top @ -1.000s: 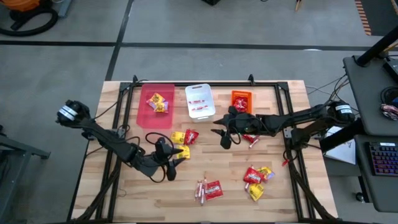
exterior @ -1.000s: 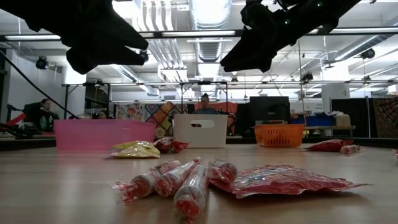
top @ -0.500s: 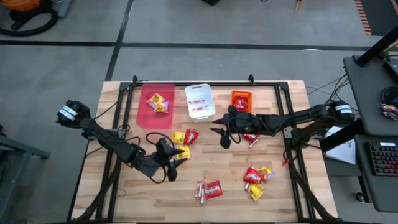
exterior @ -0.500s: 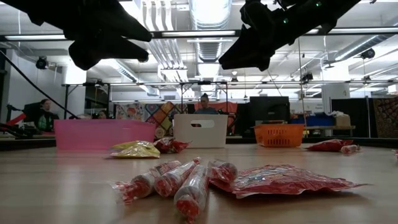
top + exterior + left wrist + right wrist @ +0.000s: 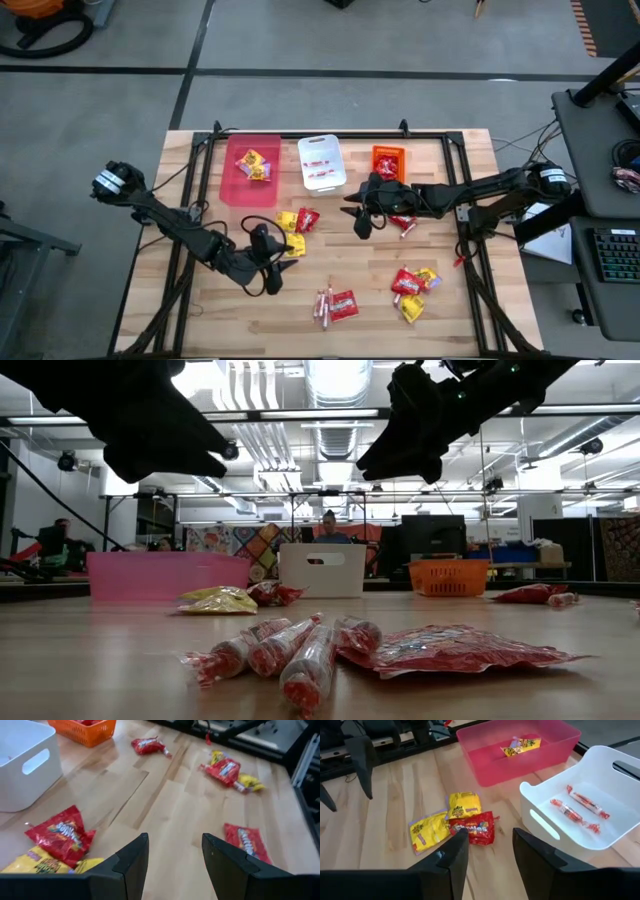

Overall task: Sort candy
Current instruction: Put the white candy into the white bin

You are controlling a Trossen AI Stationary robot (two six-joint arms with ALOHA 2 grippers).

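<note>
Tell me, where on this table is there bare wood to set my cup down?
The near left corner of the table is bare, below the left gripper. So is the strip between the candy sticks and the red and yellow packets. It is crowded up by the pink bin, white bin and orange bin, where the right gripper hovers.

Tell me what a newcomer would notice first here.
Three bins at the table's far edge: pink bin, white bin, orange bin. Red and yellow candy lies scattered in front. Left gripper and right gripper hover open over it.
</note>
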